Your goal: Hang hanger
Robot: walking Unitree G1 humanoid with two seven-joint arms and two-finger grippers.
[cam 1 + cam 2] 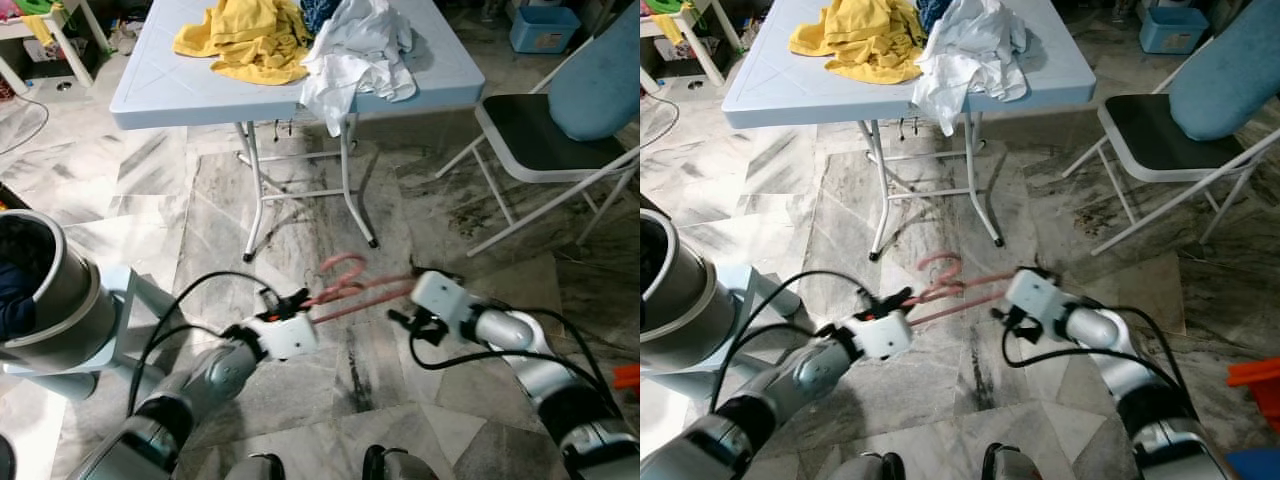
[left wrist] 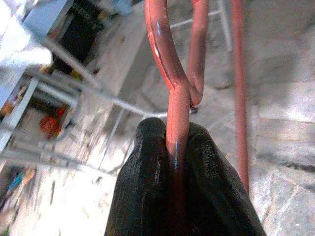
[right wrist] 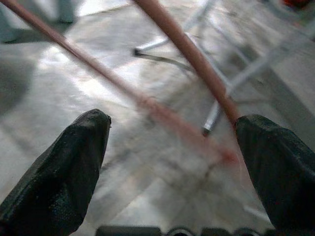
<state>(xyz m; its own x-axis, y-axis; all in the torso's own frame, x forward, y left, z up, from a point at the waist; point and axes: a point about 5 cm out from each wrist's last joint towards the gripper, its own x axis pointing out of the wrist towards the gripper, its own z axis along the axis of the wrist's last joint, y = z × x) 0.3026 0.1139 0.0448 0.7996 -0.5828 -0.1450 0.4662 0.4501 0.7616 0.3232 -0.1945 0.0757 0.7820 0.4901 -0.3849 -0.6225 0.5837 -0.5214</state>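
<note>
A grey drum [image 1: 45, 285] is standing on a light blue stool, well to the left of the folding table [image 1: 170, 85] and nearer the robot; something dark blue is lying inside it, though what it is cannot be told. On the table top a yellow cloth [image 1: 245, 40] is heaped, and just to its right a white cloth [image 1: 355, 55] is piled touching it, with one end hanging over the table's front edge. To the right of the table a folding chair [image 1: 540, 140] is standing, with a blue cushion [image 1: 610, 75] leaning on its back. Beyond the table's far right corner a blue bin [image 1: 543, 27] is sitting on the floor; its contents cannot be made out.

In front of the table, above the floor, the pink hanger [image 1: 345, 285] is being held level between the two arms. The left gripper [image 1: 292, 298] is clamped on the hanger just below its hook, with the wire squeezed between the two black fingers [image 2: 147, 187] in the left wrist view. The right gripper [image 3: 172, 147] is placed at the hanger's far end, to the right of the left gripper; its fingers [image 3: 64, 167] are spread wide apart, and the hanger's two bars are passing between them without being gripped, one bar lying close beside the tip of one finger.
</note>
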